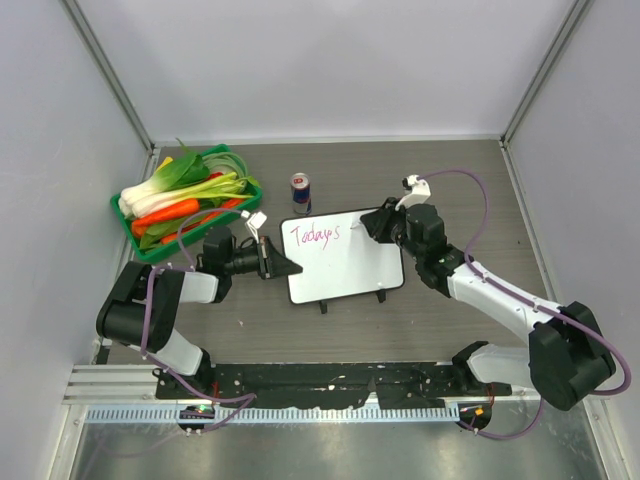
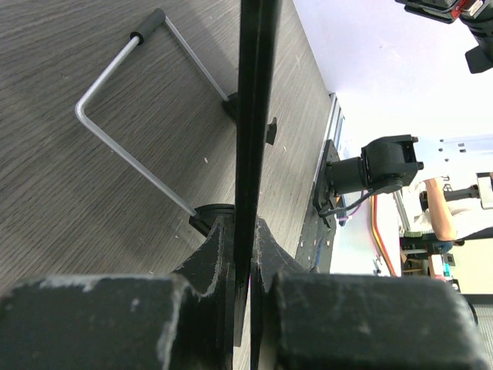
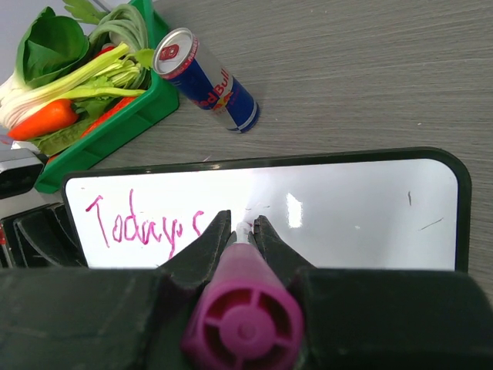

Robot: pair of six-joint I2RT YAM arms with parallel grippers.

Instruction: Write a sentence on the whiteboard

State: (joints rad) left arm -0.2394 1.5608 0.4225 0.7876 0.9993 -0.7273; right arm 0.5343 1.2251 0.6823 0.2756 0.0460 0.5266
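The left pincer (image 2: 245,258) clamps the edge of the whiteboard (image 1: 350,268). The right pincer (image 3: 243,230) grips a pink marker (image 3: 243,312) just beside the sentence (image 3: 139,223), which reads "Today's".

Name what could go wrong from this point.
1. The left pincer clamps only the thin edge of the white rectangular whiteboard; marker pressure might twist it loose.
2. The right pincer, gripping the magenta marker, sits right beside the pink handwritten word and may smear it.
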